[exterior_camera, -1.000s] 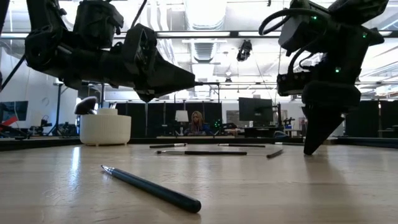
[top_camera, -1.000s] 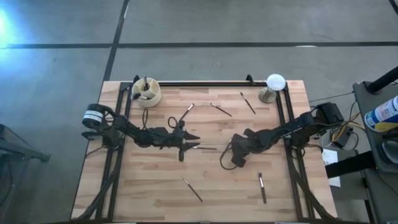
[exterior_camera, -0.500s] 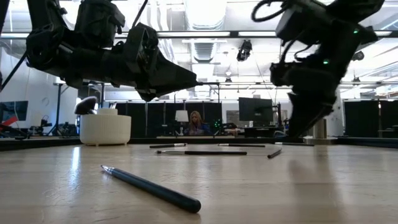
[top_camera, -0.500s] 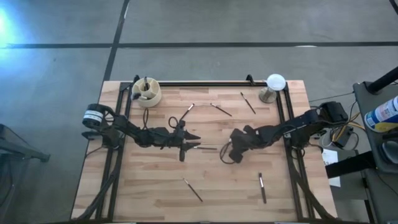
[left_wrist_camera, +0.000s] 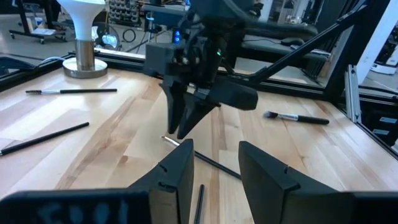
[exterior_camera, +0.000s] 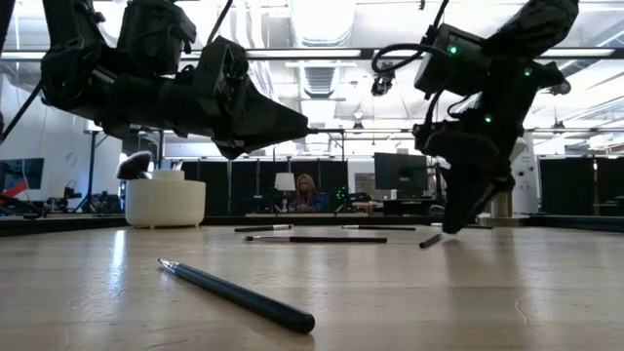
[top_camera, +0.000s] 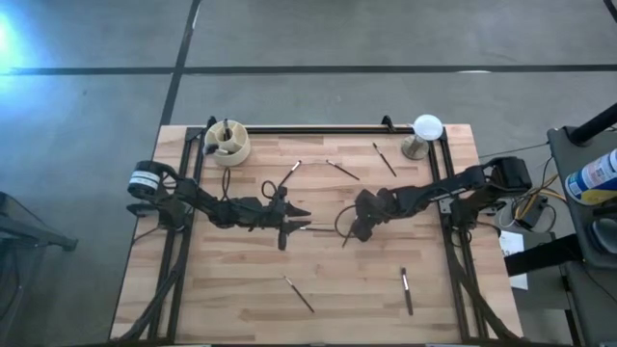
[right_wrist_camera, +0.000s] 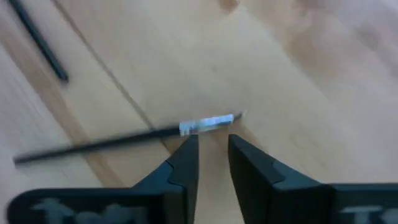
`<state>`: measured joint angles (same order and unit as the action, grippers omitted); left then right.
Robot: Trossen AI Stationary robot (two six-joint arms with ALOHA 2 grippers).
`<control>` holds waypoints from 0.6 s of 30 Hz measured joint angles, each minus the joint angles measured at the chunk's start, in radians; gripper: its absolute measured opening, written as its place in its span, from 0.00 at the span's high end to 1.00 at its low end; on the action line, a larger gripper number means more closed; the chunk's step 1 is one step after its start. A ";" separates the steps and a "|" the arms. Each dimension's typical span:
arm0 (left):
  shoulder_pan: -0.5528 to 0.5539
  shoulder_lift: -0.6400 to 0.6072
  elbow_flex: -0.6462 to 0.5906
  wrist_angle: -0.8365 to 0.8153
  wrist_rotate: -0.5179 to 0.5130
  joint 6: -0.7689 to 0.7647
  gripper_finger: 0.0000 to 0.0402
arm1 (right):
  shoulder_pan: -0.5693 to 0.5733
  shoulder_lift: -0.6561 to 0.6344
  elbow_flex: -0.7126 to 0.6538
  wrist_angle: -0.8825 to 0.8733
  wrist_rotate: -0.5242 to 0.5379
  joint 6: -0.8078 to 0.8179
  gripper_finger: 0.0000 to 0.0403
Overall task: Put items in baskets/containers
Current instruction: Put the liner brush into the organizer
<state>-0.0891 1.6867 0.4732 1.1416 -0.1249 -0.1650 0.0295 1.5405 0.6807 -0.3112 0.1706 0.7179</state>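
Several thin brushes lie flat on the wooden table. One dark brush with a silver ferrule lies mid-table between both grippers. My right gripper points down over its ferrule end, fingers a narrow gap apart, tips just short of it. My left gripper hovers open and level over the end of another brush, holding nothing. The cream cup stands at the far left corner with a fluffy-headed brush in it.
Loose brushes lie at the far side and the near side. A white dome on a metal stand occupies the far right corner. A black frame rail borders the table. A person sits in the room behind.
My right gripper has lifted off the table, moved toward the far edge and a little left, and come down again over the ferrule end of the middle brush. The brushes have not shifted.
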 joint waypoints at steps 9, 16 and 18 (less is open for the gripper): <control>0.000 0.000 0.000 -0.001 0.000 0.000 0.70 | -0.004 0.012 0.001 0.021 -0.015 -0.069 0.97; 0.002 0.000 0.000 0.000 0.000 0.000 0.70 | -0.041 0.067 0.009 0.061 -0.027 -0.127 0.98; 0.002 0.000 0.000 0.000 0.000 0.003 0.70 | -0.055 0.079 0.024 0.067 -0.027 -0.149 0.98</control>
<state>-0.0868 1.6867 0.4732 1.1416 -0.1253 -0.1620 -0.0252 1.6193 0.7043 -0.2438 0.1439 0.5689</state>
